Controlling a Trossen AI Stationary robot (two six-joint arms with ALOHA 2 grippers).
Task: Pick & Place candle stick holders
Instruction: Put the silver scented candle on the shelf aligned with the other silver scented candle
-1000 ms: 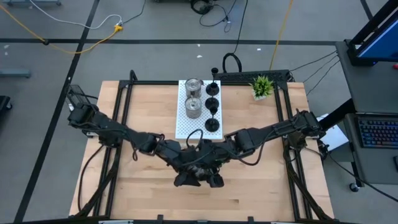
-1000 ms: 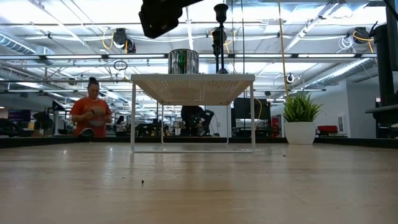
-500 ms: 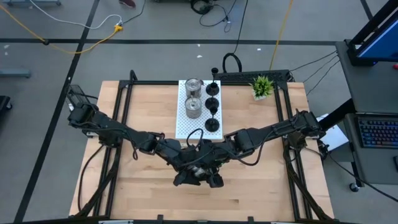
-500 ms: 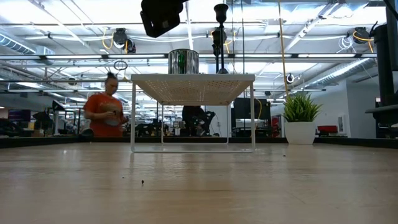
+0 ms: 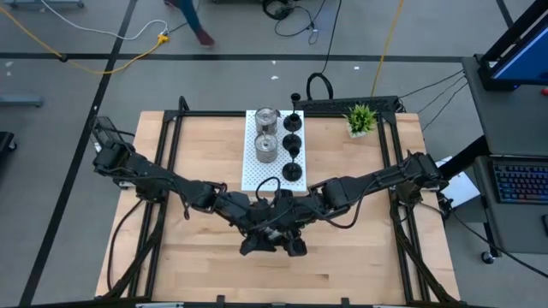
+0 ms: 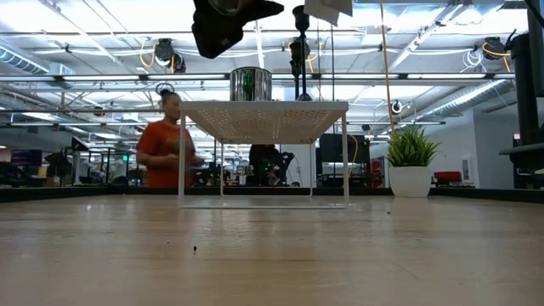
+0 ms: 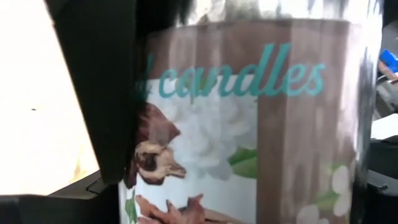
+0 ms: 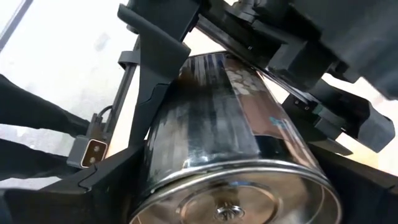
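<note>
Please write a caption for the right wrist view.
Both grippers meet around one shiny silver candle holder.

Grey floor [image 5: 231,34] w/ cables, bright ceiling lights [image 6: 102,13]

On the white board [image 5: 253,168] stood two shiny silver holders [image 5: 266,117] [image 5: 265,148] and four black holders [image 5: 292,142]. A third silver holder [image 8: 236,155] was off the board, between the two tools. One green plant [image 5: 360,117] sat beside the board.

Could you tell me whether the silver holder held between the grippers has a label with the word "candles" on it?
Yes, the left wrist view shows the silver holder wrapped in a label with "candles" printed in teal letters.
</note>
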